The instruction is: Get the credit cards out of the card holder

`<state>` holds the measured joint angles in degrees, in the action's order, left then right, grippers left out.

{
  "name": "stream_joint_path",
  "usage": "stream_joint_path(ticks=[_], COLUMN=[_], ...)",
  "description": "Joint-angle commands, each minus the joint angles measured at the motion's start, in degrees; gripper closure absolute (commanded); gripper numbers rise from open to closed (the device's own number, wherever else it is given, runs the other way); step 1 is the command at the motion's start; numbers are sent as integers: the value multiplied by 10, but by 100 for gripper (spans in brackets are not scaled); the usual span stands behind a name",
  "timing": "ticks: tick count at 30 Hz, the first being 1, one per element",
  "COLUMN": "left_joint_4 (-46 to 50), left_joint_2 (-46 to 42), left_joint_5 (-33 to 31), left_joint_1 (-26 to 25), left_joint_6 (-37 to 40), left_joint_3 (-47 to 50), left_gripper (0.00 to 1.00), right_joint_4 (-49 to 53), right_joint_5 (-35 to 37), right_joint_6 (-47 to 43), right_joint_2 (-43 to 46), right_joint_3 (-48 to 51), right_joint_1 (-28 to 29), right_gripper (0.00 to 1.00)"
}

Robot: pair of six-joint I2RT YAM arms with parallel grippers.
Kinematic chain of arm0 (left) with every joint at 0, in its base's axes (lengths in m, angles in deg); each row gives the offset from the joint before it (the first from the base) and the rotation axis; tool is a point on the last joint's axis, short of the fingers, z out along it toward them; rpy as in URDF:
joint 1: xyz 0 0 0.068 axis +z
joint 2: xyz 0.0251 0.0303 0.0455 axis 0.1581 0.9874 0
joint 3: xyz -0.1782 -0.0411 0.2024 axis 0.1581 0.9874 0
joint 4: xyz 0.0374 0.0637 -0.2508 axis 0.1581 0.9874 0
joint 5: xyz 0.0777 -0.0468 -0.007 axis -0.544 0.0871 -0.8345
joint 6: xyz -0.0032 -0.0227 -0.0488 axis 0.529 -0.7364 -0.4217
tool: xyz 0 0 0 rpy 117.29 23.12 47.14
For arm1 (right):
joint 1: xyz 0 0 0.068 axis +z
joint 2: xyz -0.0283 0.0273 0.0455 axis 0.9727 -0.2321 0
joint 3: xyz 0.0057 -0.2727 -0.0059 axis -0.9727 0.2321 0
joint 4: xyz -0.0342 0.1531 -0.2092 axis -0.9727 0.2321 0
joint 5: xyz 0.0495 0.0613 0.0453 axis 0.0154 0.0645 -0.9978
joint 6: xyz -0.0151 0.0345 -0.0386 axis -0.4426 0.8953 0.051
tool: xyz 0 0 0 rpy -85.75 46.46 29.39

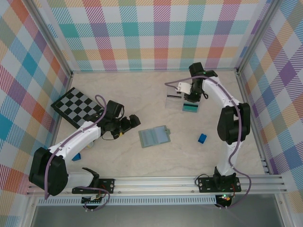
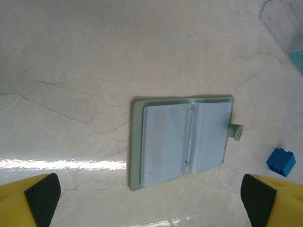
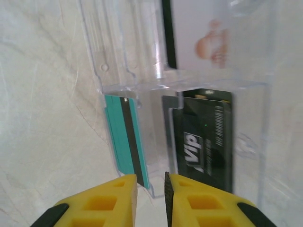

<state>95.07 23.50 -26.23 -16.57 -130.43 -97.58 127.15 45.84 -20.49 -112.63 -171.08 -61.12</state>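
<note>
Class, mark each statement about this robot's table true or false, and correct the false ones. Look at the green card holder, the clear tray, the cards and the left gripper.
1. The sage-green folding card holder lies open on the table. True.
2. The left gripper is shut on the card holder. False: its jaws stand wide open, short of the holder, and hold nothing.
3. A teal card with a black stripe sits in the clear plastic tray. True.
4. The small bright-blue block lies inside the tray. False: it lies on the bare table, apart from the tray.
5. The black card is tucked in the card holder. False: it is in the tray, beside the teal card.
</note>
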Motion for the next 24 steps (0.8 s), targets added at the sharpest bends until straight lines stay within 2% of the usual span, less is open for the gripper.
stream_joint_path(ticks=[1,7,12,14,16,20,24], left_joint_4=[-16,-19,-41,-58,-85,-136,-164], left_joint_2=[3,16,29,39,51,75,90], left_joint_5=[20,23,25,35,53,80,89], left_joint_1=[10,0,-21,-30,-33,-39,-47], left_joint_6=[-19,-29,-50,-63,-77,-100,-111], left_joint_3=[14,24,32,38,49,63,62], left_gripper=[0,1,5,6,7,12,17], right_joint_4=[24,4,-84,-100,-81,-80,-101], right_joint_5=[-42,-31,-32,-37,-55,-79,-113], right_joint_6=[79,247,404,524,625,695,786], right_joint_2=[62,127,200,214,212,209,199], right_joint_3=[-20,17,120,140,145,201,248], right_joint_1=[19,83,161,174,182,213,215], right_gripper=[74,75,75,71,63,65,65])
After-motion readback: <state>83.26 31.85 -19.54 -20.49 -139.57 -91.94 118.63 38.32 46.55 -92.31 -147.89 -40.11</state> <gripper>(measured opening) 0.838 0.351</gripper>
